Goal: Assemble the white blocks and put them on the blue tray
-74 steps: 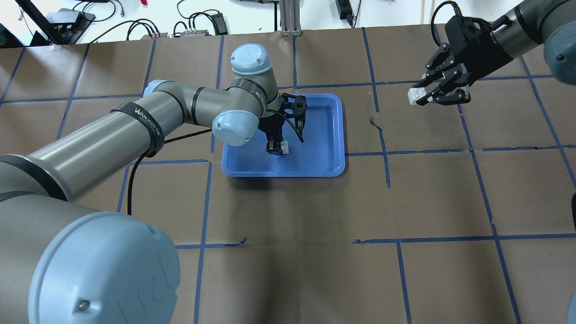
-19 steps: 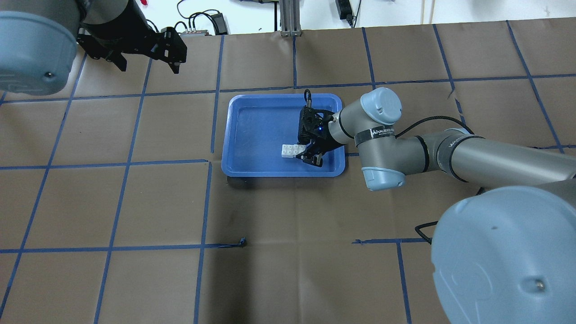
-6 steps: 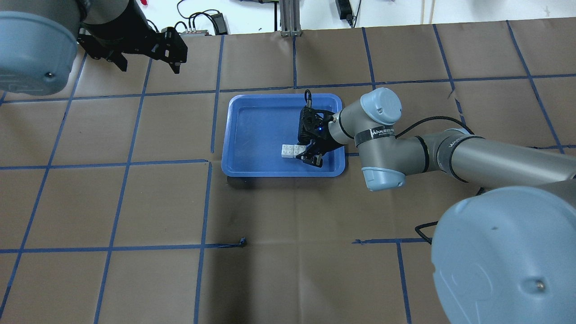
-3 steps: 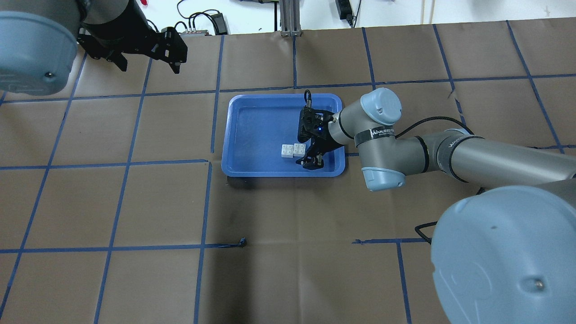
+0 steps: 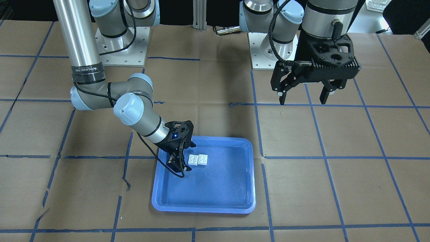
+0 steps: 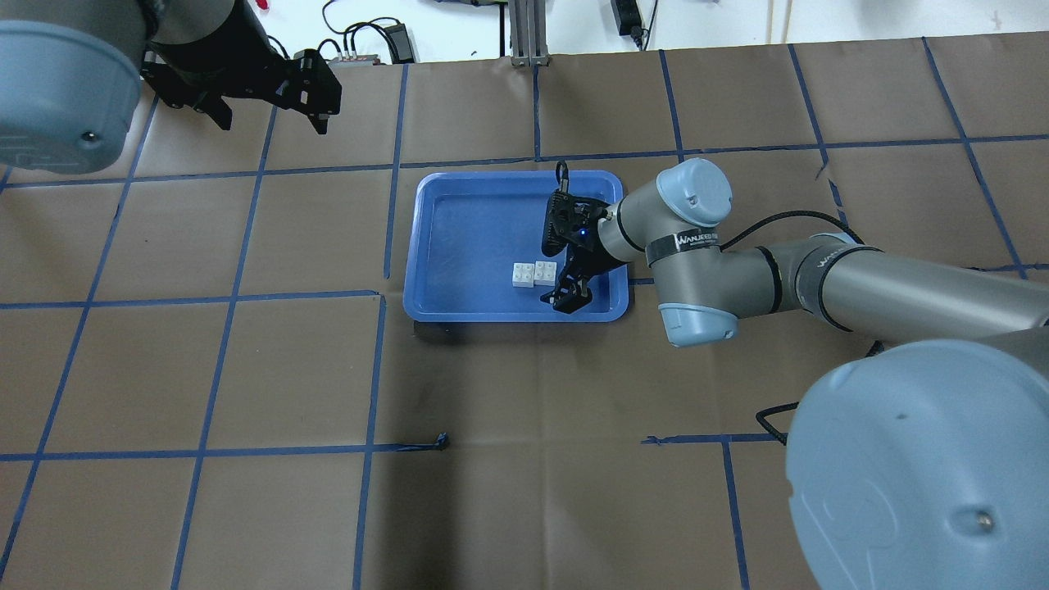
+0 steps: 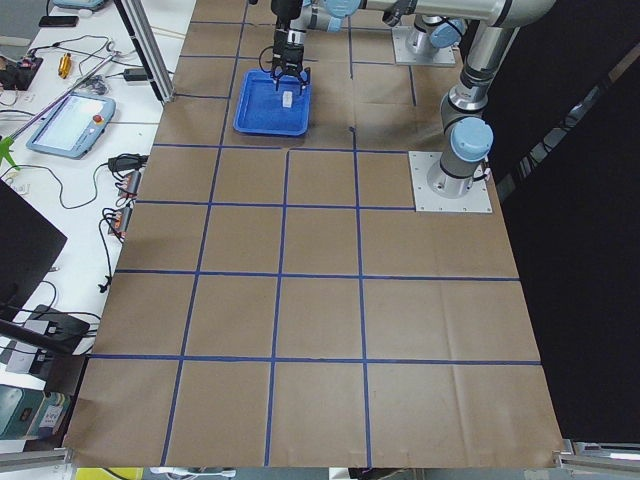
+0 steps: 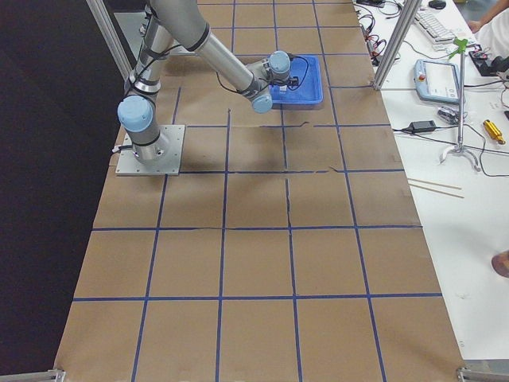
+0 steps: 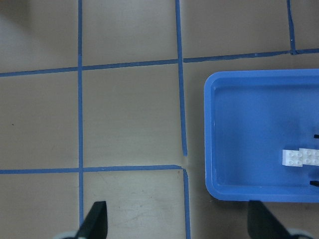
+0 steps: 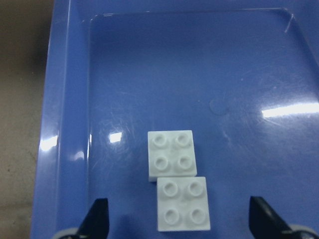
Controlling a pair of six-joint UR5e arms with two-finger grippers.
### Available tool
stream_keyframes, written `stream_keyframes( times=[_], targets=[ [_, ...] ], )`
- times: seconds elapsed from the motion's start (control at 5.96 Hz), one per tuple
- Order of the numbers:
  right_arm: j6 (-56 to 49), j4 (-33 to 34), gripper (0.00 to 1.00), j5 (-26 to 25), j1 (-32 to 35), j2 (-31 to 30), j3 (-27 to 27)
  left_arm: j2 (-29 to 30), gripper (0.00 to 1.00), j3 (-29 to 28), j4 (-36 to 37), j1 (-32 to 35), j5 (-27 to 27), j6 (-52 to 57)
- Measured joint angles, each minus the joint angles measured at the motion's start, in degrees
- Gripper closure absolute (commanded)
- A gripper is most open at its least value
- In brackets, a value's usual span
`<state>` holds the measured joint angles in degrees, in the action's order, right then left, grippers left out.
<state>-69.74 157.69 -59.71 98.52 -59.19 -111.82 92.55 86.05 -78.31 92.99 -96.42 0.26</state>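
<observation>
Two white blocks (image 6: 533, 274) lie side by side and touching, slightly offset, on the floor of the blue tray (image 6: 426, 246). I cannot tell whether they are joined. They also show in the front view (image 5: 198, 159), the left wrist view (image 9: 301, 158) and the right wrist view (image 10: 172, 154). My right gripper (image 6: 567, 297) is open and empty, low in the tray just beside the blocks, and its fingers (image 10: 97, 219) stand wide apart. My left gripper (image 6: 270, 121) is open and empty, high over the far left of the table, and also shows in the front view (image 5: 303, 98).
The tray (image 5: 201, 210) sits mid-table on brown paper with a blue tape grid. The two arm bases (image 5: 121, 50) stand at the robot's edge. Cables and power supplies (image 6: 361, 49) lie beyond the far edge. A bench with a teach pendant (image 8: 437, 79) runs along the operators' side.
My right gripper has carried the right-hand white block across and down into the tray and let go of it. The blocks now lie side by side. The left arm has opened its gripper and risen away from the tray.
</observation>
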Motion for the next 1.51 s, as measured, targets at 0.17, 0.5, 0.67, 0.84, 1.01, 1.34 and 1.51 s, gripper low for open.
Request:
stream_keyframes(
  times=[0.17,0.5,0.67,0.84,1.01,1.34,1.51],
  targets=[
    [0.30,-0.07,0.00,-0.24,-0.02,-0.11,0.12,0.00,0.01,0.00,0.00,0.00,0.00,0.00],
    [0.75,-3.12,0.00,-1.38,-0.33,-2.07,0.84,0.00,0.01,-0.02,0.00,0.00,0.07,-0.02],
    [0.75,-8.53,0.00,-2.94,-0.71,-4.31,2.12,0.03,0.01,-0.04,0.00,0.00,0.11,-0.07],
    [0.78,-15.68,0.00,-5.21,-1.09,-6.62,4.54,0.07,0.01,-0.02,0.00,0.00,0.15,-0.08],
    [1.44,-23.60,0.00,-8.33,-1.52,-8.71,7.83,0.08,0.01,-0.01,0.00,0.00,0.17,-0.09],
    [6.79,-37.83,0.00,-14.40,-3.44,-11.86,14.68,0.09,0.01,0.00,0.00,0.00,0.18,-0.09],
    [12.19,-43.61,0.00,-17.63,-4.26,-13.69,17.08,0.09,0.01,-0.02,0.00,0.00,0.18,-0.09]
  ],
)
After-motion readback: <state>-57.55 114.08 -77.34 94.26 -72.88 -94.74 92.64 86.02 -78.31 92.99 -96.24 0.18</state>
